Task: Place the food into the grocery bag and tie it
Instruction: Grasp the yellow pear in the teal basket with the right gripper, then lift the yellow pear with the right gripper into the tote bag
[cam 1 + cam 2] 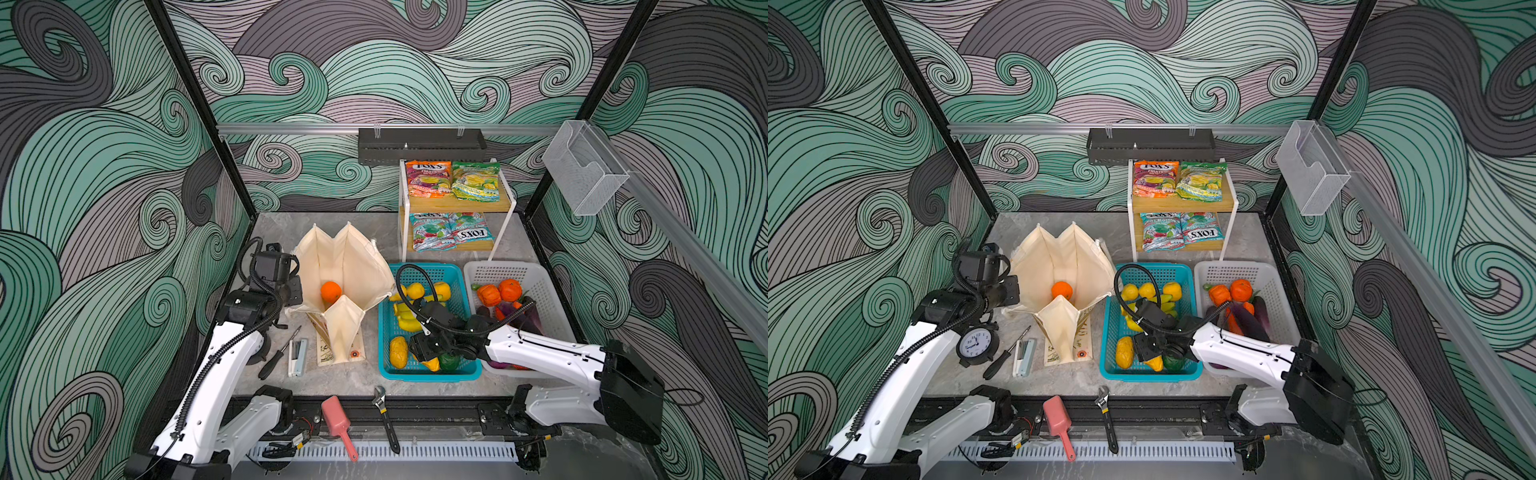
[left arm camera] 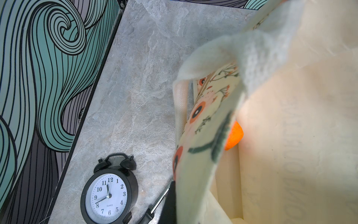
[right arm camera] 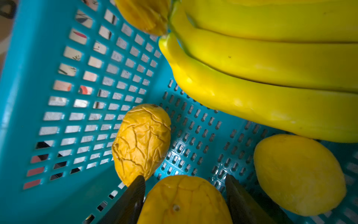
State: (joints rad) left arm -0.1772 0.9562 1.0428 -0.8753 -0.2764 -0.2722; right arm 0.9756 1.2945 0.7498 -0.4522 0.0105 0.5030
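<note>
Slippage looms. The right gripper point(image 3: 184, 177), jaws apart astride the ribbed fruit point(image 3: 184, 203), could squirt it sideways; the left gripper point(image 1: 297, 291), clamped on the grocery bag point(image 1: 357, 262), might lose it.

My left arm reaches forward, elbow raised, left gripper point(image 1: 296, 291) pinched closed. My right arm stretches toward the middle, wrist bent down, right gripper point(image 3: 185, 176) aimed downward, jaws parted.
</note>
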